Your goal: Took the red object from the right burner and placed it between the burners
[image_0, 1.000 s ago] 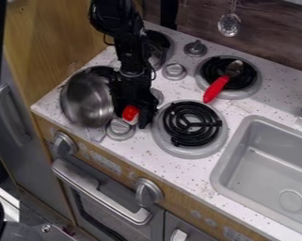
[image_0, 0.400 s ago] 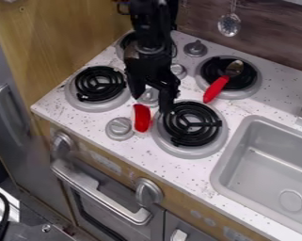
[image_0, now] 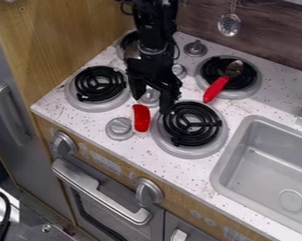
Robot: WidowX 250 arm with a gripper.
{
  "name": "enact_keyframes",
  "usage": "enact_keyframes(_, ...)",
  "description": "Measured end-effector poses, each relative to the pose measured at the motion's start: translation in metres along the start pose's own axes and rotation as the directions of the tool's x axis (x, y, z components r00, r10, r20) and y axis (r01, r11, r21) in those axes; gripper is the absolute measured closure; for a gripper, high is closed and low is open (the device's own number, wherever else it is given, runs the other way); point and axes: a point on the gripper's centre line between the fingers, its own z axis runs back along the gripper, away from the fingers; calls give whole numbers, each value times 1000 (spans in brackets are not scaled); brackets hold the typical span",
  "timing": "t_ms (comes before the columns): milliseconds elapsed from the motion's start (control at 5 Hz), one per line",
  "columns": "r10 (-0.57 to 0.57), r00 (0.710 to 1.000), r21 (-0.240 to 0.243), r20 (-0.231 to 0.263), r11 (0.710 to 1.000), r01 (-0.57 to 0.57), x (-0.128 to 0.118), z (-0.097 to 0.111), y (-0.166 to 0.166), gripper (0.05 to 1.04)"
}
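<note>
Red object (image_0: 141, 118) between the front burners (image_0: 206, 124), the gripper (image_0: 153, 100) probably just above it, fingers apart.

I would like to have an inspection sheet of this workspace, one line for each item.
Surface: white speckled counter, no spill seen.
Job's things: red object lying between the front-left burner and front-right burner.
Clutter: red-handled spoon on the rear-right burner.
Tool: open, near the red object, not gripping it.
Cables: thin black cable looping beside the arm.
Surroundings: sink at right, metal utensil hanging at back.
</note>
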Motion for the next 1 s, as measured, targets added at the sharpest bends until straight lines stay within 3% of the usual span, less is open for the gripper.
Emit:
enact_keyframes(200,32,999,10,-32,999,-32,-7,-2,-1,91)
enact_keyframes(400,182,977,-29,-107,982,-186,-28,-18,-5,91)
enact_keyframes(1000,198,974,-29,-111,979,-202,-29,-19,-1,91)
